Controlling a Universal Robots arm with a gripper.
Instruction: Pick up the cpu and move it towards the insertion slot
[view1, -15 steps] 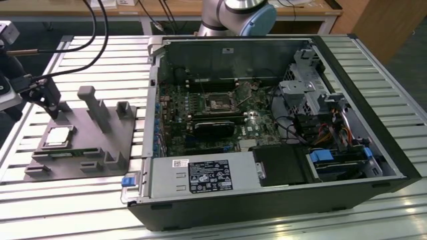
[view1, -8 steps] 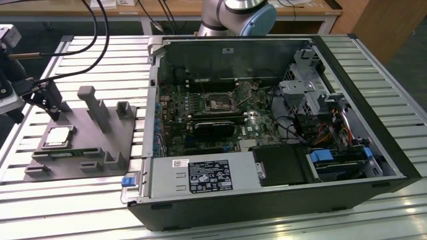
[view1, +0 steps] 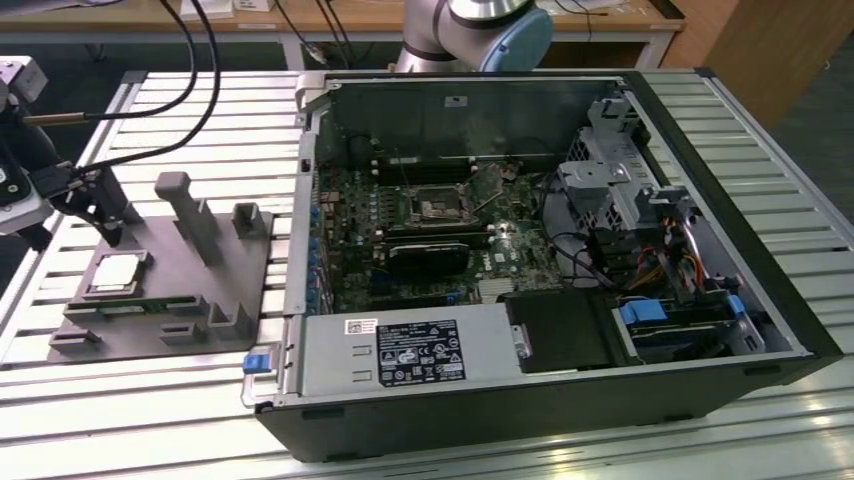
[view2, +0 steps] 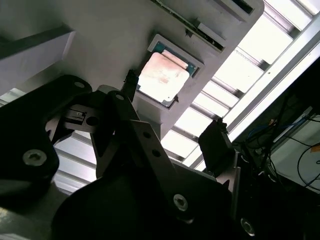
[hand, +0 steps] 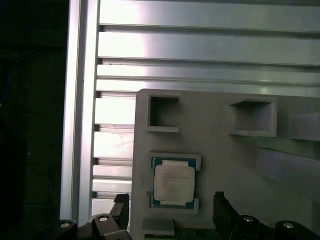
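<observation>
- One cpu (hand: 173, 182) is being counted.
- One grey fixture (hand: 225, 165) is being counted, with two square recesses (hand: 163, 112) in the first wrist view.
- One computer case (view1: 534, 400) and one insertion slot (view1: 438, 207) are being counted.
- One gripper (hand: 170, 202) with two fingers (hand: 223, 212) is being counted.

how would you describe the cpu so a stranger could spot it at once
At the exterior view's left of the open computer case sits a grey plastic fixture. The cpu lies flat in a square recess there: the one shiny silver square among dull grey posts.
</observation>
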